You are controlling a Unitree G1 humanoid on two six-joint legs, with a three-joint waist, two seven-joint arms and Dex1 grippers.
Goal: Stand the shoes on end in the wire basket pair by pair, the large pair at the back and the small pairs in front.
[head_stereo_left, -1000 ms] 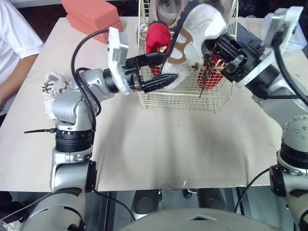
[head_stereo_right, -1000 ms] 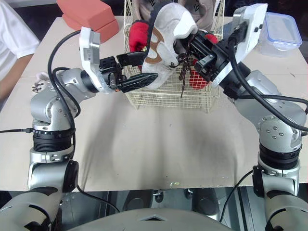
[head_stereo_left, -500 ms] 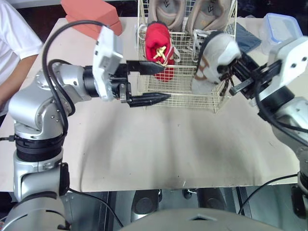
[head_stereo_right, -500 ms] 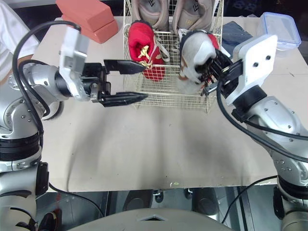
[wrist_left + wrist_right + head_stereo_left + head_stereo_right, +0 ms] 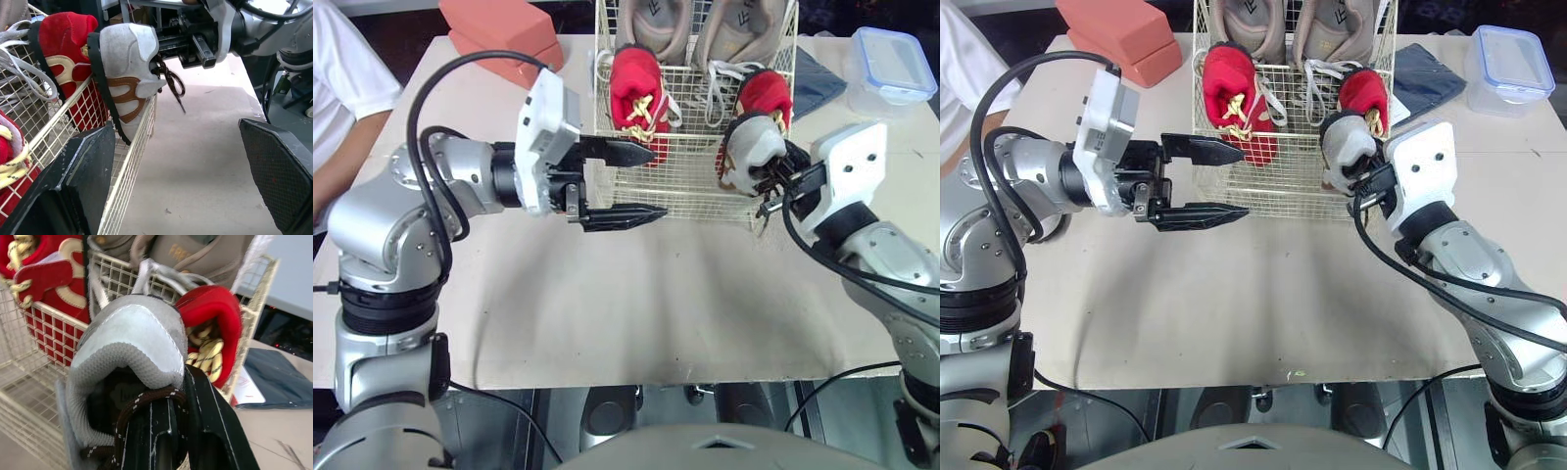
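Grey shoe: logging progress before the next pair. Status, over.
Right gripper shut on grey shoe, upright at front right corner of wire basket. Left gripper open, at basket's front left. Red shoe right behind grey one.

Red shoes, grey-brown shoe

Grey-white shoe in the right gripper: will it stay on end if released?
Likely tippy: the grey-white shoe stands tall and narrow. Dangling laces may snag the wire basket. Probably light: the right gripper holds it by the opening.
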